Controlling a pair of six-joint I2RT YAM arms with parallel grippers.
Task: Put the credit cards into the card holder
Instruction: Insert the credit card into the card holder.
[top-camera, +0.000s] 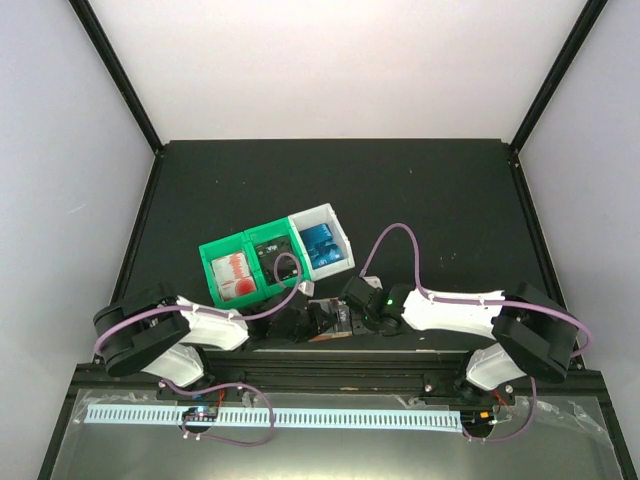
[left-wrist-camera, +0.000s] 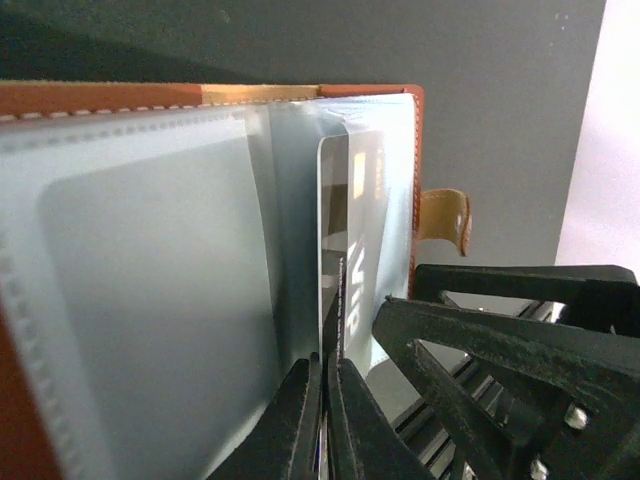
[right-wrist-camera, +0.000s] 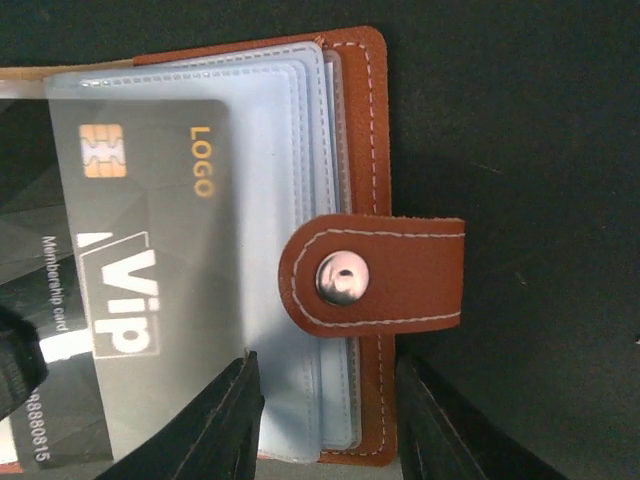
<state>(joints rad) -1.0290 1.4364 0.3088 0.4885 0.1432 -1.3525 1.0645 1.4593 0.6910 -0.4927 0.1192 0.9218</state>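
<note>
The brown leather card holder (top-camera: 328, 322) lies open between both grippers, its clear pockets (left-wrist-camera: 150, 300) fanned out. A black credit card (right-wrist-camera: 140, 300) with white "Vip" lettering sits partly inside a pocket. In the left wrist view this card (left-wrist-camera: 352, 250) shows nearly edge-on, and my left gripper (left-wrist-camera: 325, 365) is shut on its near edge. My right gripper (right-wrist-camera: 325, 365) stands open over the holder's snap-tab (right-wrist-camera: 380, 275) side. One finger (right-wrist-camera: 215, 420) lies over the pockets and the other (right-wrist-camera: 440, 425) sits just outside the leather edge.
Behind the holder stand three small bins in a row. A green bin (top-camera: 232, 270) has red-and-white cards, a second green one (top-camera: 270, 250) black cards, and a white bin (top-camera: 322, 243) blue cards. The right gripper's fingers (left-wrist-camera: 480, 340) crowd the left wrist view.
</note>
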